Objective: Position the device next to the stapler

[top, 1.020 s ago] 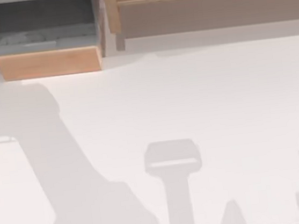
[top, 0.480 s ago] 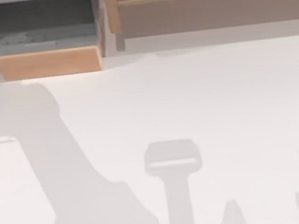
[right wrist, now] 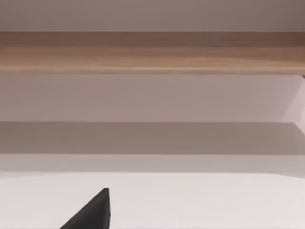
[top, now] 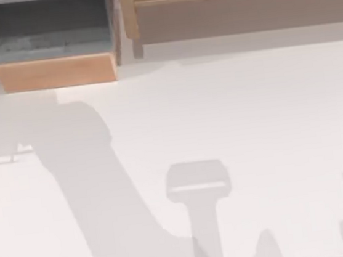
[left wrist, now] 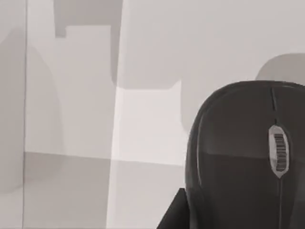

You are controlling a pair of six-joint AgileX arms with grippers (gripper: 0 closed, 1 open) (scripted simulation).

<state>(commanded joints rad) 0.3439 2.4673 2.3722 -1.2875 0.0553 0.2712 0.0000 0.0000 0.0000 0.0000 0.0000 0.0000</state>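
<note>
Left arm's shadow sliding toward 3 o'clock across table (top: 268, 105) since earlier frame. Black computer mouse (left wrist: 248, 157) lying close under left wrist camera; grip state: cannot tell. Mouse likely handling light, rigid, slick-shelled; grasping across narrow flanks advisable.

No text, label, brand, number or sign can be read anywhere. The black computer mouse (left wrist: 243, 157) in the left wrist view has a ridged scroll wheel (left wrist: 279, 151) but no lettering or logo on its shell. The white counter (top: 249, 107), the open wooden drawer (top: 53, 70) and the wooden shelf (right wrist: 152, 52) are all plain and unmarked.
</note>
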